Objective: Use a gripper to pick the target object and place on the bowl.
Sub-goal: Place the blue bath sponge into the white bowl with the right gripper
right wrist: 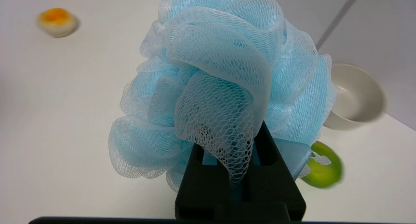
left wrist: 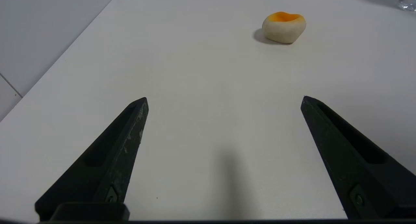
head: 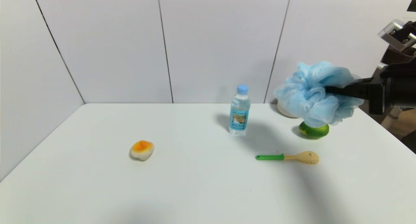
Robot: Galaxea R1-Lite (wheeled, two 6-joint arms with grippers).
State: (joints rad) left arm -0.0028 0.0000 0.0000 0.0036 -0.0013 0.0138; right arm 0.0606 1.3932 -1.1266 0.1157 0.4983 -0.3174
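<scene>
My right gripper [head: 328,90] is shut on the light-blue mesh bath pouf [head: 313,93] and holds it in the air at the table's far right. In the right wrist view the pouf [right wrist: 221,84] fills the middle and hides the fingertips of that gripper [right wrist: 232,143]. The off-white bowl [head: 283,111] sits on the table behind the pouf, mostly hidden by it; it also shows in the right wrist view [right wrist: 356,99], empty. My left gripper [left wrist: 224,99] is open and empty, low over bare table at the near left.
A green fruit [head: 314,130] lies just under the pouf, in front of the bowl. A blue-capped water bottle [head: 240,110] stands mid-table. A green-handled wooden spoon [head: 287,157] lies nearer. An orange-and-white toy [head: 142,150] lies at the left. White walls close the back.
</scene>
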